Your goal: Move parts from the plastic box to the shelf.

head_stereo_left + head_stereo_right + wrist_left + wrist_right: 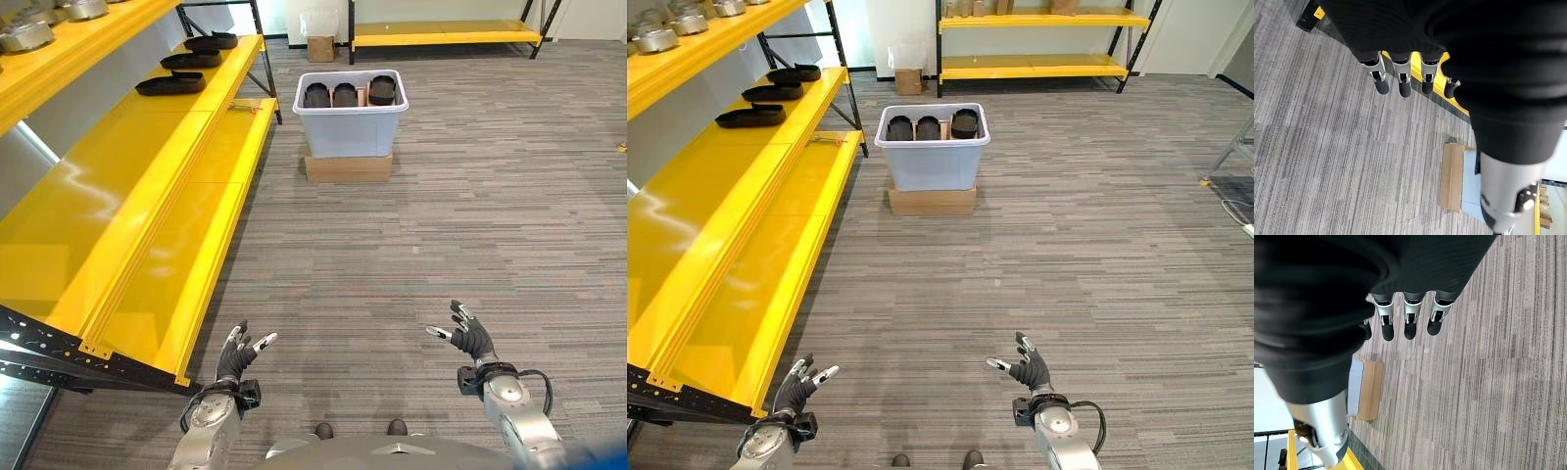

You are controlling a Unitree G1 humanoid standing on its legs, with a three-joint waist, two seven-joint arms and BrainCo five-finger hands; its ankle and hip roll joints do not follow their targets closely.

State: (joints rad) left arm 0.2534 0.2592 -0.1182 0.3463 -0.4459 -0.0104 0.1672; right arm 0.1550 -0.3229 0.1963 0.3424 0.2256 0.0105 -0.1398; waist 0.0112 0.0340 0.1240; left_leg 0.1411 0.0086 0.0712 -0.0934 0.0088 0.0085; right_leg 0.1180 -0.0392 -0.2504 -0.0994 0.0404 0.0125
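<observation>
Both hands are empty right now. Left hand [235,360] and right hand [468,338] hang low in front of the robot with fingers spread and relaxed, nothing held, just carpet [441,235] under them.

The plastic box [350,125] is well ahead of both hands, roughly between them and a bit nearer the left hand's line, sitting on a flat cardboard box [348,167]. The dark parts [345,94] stand in a row inside it, packed side by side. The yellow shelf [127,225] runs along just outside the left hand, and further ahead on that side three dark parts [170,84] are already lying on it, so I'd say the job is partway done with a fresh trip about to start.

What I'd worry about:
- The shelf edge is really close to the left hand. Walking forward with that arm swinging could clip it.
- The tub only rests on the cardboard. A reach that pushes the rim instead of going in from above could slide or tip it.
- The parts are jammed together, so grabbing one could drag its neighbour up, or the fingers might not get enough purchase and drop it on the way back.
- Placing too close to the ones already on the shelf could knock them.
</observation>
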